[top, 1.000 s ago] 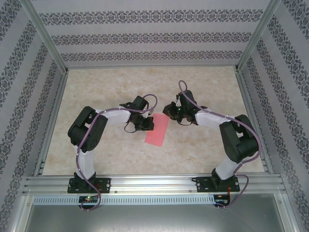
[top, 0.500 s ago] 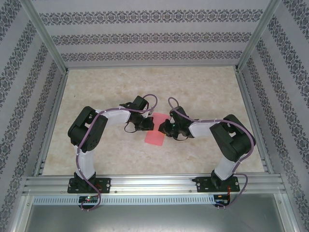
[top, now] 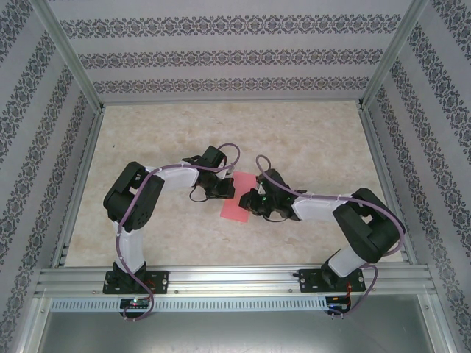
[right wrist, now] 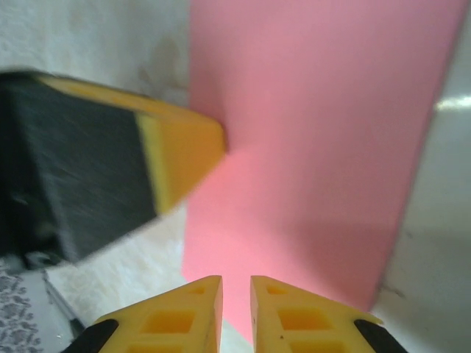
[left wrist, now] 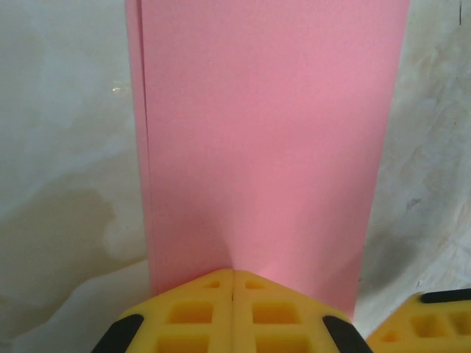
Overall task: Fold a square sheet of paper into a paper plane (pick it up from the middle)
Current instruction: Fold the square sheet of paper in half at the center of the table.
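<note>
Pink sheet of paper (top: 235,204), folded double: right fingers (right wrist: 202,294), slightly parted and empty, had swung in beside shut left fingers (left wrist: 213,283) pinning it, likely for creasing.

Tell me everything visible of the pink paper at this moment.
Thin matte pink paper, folded into a two-layer rectangle, the layers slightly offset along one side. It lies flat on the marbled table. The shut left gripper presses one edge, dimpling it; the right gripper, jaws barely apart, sits at another edge, contact unclear.
</note>
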